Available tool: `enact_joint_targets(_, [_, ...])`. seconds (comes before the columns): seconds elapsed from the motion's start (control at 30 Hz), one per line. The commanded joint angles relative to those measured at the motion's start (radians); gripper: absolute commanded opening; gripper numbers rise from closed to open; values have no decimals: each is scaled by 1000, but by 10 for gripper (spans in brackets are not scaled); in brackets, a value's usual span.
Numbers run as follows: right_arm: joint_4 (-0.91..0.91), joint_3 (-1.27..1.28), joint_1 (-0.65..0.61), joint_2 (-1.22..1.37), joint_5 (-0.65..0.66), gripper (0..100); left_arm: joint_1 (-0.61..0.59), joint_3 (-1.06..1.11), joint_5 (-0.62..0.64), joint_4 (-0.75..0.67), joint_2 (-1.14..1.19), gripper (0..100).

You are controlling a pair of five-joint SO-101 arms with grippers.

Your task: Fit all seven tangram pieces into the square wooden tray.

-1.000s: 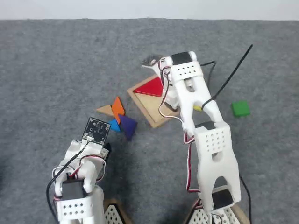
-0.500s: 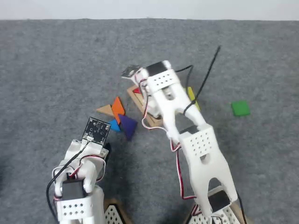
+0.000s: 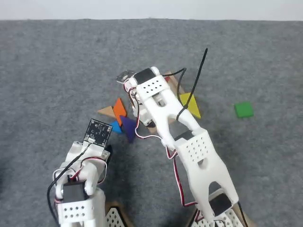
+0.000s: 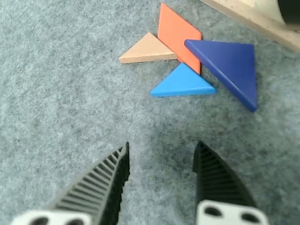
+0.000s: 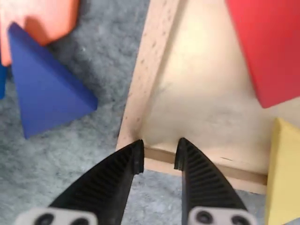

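Note:
The wooden tray [image 5: 151,65] holds a red triangle [image 5: 267,47], and a yellow triangle [image 5: 283,173] lies across its rim. My right gripper [image 5: 159,147] hovers open over the tray's corner, nothing between its narrowly parted fingers. Outside that corner lie a dark blue triangle [image 5: 44,93] and an orange parallelogram [image 5: 42,18]. My left gripper [image 4: 161,150] is open above bare carpet, short of the cluster: tan triangle [image 4: 147,49], orange parallelogram [image 4: 178,35], light blue triangle [image 4: 183,82], dark blue triangle [image 4: 229,70]. In the high view the right arm [image 3: 156,92] covers most of the tray.
A green square [image 3: 244,109] lies alone on the grey carpet at the right. The yellow triangle [image 3: 189,105] shows beside the right arm. The left arm [image 3: 78,189] stands at the near left. Open carpet stretches to the far left and back.
The right arm has swung left across the tray, uncovering the yellow triangle and hiding the red one. The left arm has not moved.

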Motion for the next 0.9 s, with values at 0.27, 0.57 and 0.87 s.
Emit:
enact_joint_targets(0.27, [-183, 442, 24, -211, -28, 125, -6, -8, -9, 2, -15, 207])
enact_joint_targets(0.57, [-407, 965, 24, -539, -8, 125, -6, -8, -9, 2, -15, 207])
enact_joint_targets(0.87, [-470, 1178, 7, -734, -8, 125, -6, -8, -9, 2, -15, 207])
